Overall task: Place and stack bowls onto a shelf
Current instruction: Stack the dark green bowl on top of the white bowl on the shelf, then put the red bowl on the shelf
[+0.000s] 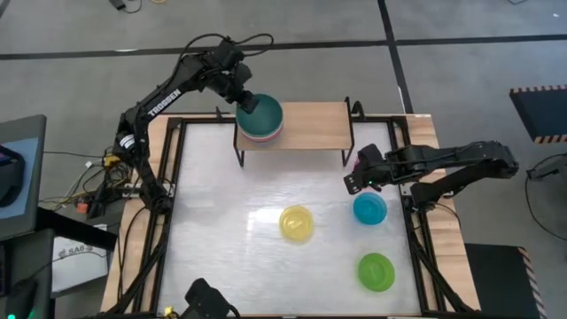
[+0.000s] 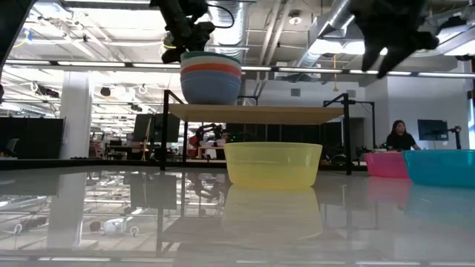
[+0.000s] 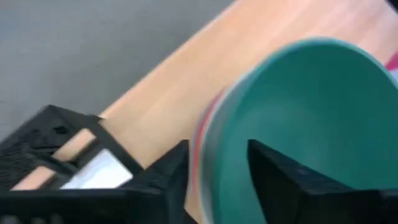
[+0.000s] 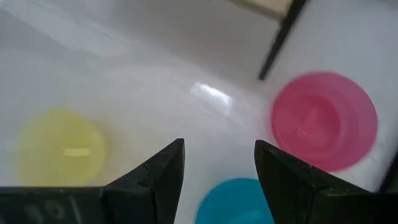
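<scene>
The left gripper [image 1: 245,100] is up at the far left of the table, its two dark fingers [image 3: 283,186] straddling the rim of the dark teal round plastic bowl [image 1: 263,115] — one inside, one outside, with a sliver of daylight either side, so it reads as spread rather than pinching. That teal bowl tops a nested stack: red, white and slate blue under it in the low view, all seated on the left end of the low shelf with the light wood plank top [image 1: 314,126] and thin black legs.

Out from there, the small bowls wait on the white table: yellow plastic bowl [image 1: 297,223] in the middle, cyan bowl [image 1: 369,209] to its right, lime green bowl [image 1: 376,271] nearest, and a pink bowl [image 4: 324,120] just beside the shelf's right leg.

The right gripper [image 1: 359,180] hovers over that pink bowl, fingers apart and empty, the bowl lying just ahead of its tips — plainly the nearer arm for it, I'd say.

From overhead the arm hides the pink bowl almost entirely; the left wrist view is smeared, so actual rim contact is hard to call.
</scene>
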